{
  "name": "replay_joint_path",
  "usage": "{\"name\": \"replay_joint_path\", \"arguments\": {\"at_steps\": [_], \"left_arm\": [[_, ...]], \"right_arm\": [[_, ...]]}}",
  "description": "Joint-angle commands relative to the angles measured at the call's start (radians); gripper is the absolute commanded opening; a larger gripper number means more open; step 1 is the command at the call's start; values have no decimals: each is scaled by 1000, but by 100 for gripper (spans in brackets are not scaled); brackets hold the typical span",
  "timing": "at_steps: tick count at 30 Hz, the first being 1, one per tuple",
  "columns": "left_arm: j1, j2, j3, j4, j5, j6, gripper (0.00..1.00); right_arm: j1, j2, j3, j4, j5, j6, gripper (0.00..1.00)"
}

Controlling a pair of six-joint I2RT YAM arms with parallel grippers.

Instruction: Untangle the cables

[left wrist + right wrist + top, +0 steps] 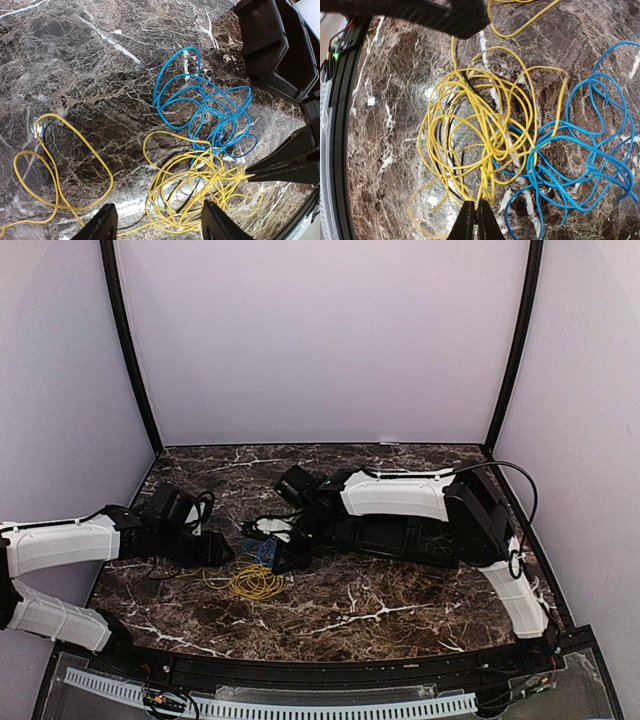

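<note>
Right jaws gripping yellow cable (487, 145), left jaws open, blue cable (545, 172) just beyond

Thin yellow wire (487, 140): loose many-looped coil lying flat on the marble worktop (385, 125), its near strands pinched in the right gripper (475, 220) jaws. Thin blue wire (555, 175): loose tangle just beside it, overlapping the yellow's edge. Dark grey strand (451, 170) runs under the yellow coil.

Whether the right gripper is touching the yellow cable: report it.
Touching. The right wrist view shows strands of the yellow cable pinched between the closed fingertips of the right gripper.
</note>
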Motion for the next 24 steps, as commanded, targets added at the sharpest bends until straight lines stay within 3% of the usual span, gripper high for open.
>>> {"name": "replay_joint_path", "arguments": {"at_steps": [1, 5, 15, 20, 24], "left_arm": [[3, -32, 5, -13, -19, -2, 60], [-2, -86, -18, 24, -40, -21, 60], [-159, -389, -231, 518, -110, 24, 64], [-239, -399, -329, 766, -131, -45, 64], [-320, -314, -301, 883, -170, 41, 65]], "right_arm": [[-2, -8, 33, -10, -14, 2, 1], [0, -62, 32, -18, -21, 5, 0], [0, -232, 46, -61, -29, -19, 0], [0, -266, 81, -62, -75, -3, 0], [-1, -261, 141, -76, -71, -6, 0]]}}
